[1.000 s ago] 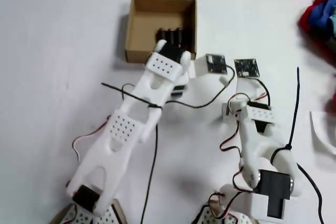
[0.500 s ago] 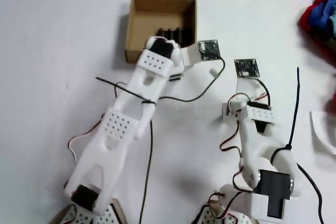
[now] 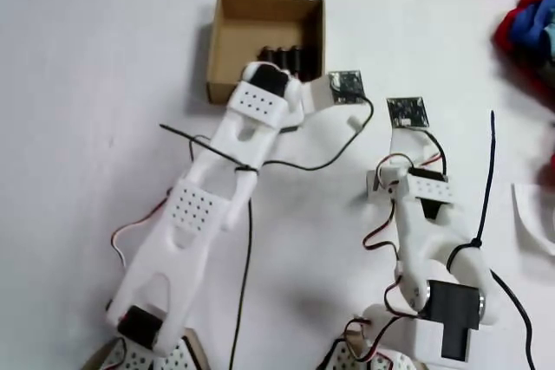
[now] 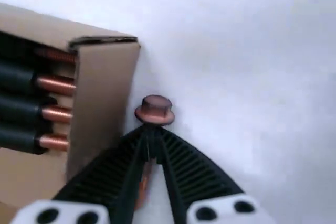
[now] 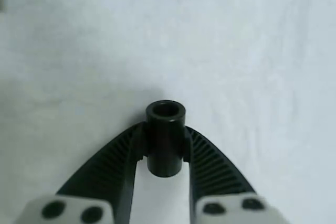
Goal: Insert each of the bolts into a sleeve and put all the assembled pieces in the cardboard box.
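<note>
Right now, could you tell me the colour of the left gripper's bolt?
The bolt is copper; best in left wrist view.

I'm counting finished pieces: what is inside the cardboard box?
Four black sleeves with copper bolt ends lie side by side in the box. The left arm covers their near ends in the high view.

My left gripper (image 4: 152,136) is holding a bolt (image 4: 154,110) just outside the near right corner of the cardboard box (image 3: 251,28). Assembled pieces (image 3: 286,58) are lying side by side inside that corner. My right gripper (image 5: 164,129) is holding a sleeve (image 5: 165,140) above the table (image 3: 87,127), right of the box.
</note>
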Action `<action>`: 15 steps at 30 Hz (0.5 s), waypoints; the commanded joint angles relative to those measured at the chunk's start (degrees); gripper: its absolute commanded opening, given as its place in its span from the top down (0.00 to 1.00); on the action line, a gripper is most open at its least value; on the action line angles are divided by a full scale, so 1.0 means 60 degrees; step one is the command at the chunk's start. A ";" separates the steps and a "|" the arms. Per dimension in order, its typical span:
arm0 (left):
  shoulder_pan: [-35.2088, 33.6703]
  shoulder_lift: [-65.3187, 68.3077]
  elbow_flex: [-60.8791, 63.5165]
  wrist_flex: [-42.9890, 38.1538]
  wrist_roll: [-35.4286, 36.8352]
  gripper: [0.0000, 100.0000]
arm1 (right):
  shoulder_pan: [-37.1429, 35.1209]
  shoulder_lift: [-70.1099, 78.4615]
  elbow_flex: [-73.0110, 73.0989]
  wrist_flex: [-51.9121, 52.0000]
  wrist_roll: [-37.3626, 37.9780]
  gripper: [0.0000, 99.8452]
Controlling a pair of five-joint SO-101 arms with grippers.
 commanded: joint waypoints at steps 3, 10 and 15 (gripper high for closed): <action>0.0352 -0.0234 -0.1458 0.2330 -0.0044 0.97 | 0.0125 -0.0374 -0.0117 -0.0125 -0.0103 0.98; 0.0410 -0.0117 -0.3040 0.1949 -0.0044 0.97 | 0.0125 -0.0374 -0.0117 -0.0125 -0.0103 0.98; 0.0352 0.0205 -0.2952 0.1128 -0.0073 0.93 | 0.0125 -0.0374 -0.0117 -0.0125 -0.0103 0.98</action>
